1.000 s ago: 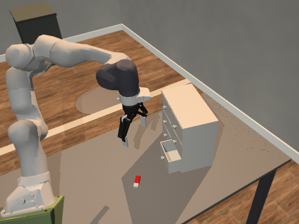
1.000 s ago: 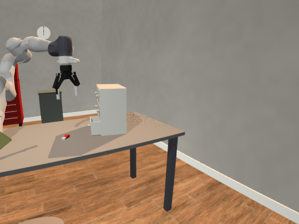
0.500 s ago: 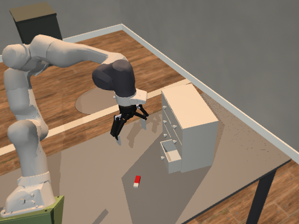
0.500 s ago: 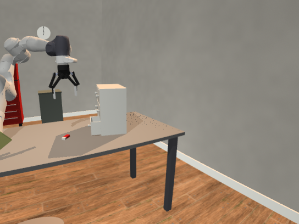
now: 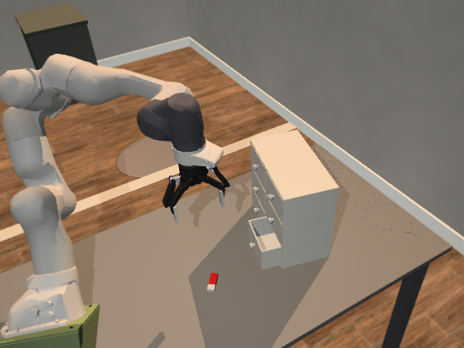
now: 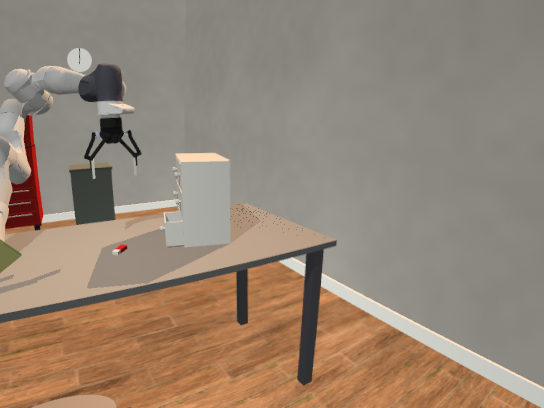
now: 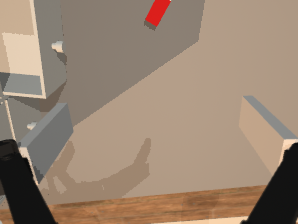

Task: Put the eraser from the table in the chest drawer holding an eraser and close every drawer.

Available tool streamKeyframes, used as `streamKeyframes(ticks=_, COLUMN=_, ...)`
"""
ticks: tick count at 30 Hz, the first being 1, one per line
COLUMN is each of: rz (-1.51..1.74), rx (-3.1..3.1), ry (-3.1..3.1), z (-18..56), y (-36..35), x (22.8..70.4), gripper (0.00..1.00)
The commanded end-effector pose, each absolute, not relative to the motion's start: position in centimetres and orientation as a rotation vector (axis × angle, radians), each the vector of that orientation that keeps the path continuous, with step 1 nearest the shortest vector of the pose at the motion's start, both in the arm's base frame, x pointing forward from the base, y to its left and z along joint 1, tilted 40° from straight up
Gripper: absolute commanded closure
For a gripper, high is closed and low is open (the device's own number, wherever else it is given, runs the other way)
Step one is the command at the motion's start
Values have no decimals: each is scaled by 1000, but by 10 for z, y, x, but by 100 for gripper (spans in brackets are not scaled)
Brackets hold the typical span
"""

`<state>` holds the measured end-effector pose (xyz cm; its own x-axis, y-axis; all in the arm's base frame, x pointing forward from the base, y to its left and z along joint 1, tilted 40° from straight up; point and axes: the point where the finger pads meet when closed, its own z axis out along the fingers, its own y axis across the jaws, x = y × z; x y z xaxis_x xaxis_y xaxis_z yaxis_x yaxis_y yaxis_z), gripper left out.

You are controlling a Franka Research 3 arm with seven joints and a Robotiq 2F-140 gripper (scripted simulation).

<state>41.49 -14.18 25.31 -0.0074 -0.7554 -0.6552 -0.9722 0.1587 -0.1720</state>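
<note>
Black and spread wide, the claw [image 5: 199, 200] hangs released and empty high above the desk [image 5: 375, 239], level with the upper part of the small chest [image 5: 298, 200] and well apart from its front. The chest stands near the desk's far edge with its bottom drawer [image 5: 265, 243] pulled partly out; the top view shows pale walls and a floor, but whether an eraser lies inside cannot be told. The other drawers look pushed in. The red-and-white eraser [image 5: 212, 281] lies flat on the desk in the chest's shadow, in front of the open drawer and well apart from it; the wrist view catches its red end [image 7: 158, 13] at the top of the frame. The step in hand appears to be the reach for the eraser. The next move calls for carrying the claw over it, lining the fingers [image 5: 176, 215] across its narrow sides and lowering to the desk before closing.
</note>
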Motion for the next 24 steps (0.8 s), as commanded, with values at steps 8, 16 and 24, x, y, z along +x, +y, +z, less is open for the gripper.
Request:
streamKeyframes(ticks=8, rz=576, rx=-1372, ry=2087, z=253, y=-139, x=405, gripper=0)
streamKeyframes(ticks=16, rz=633, rx=-1232, ry=2196, z=252, y=-137, x=398, gripper=0)
streamKeyframes(ticks=24, rz=737, rx=-941, ry=2387, z=251, y=-133, x=384, gripper=0)
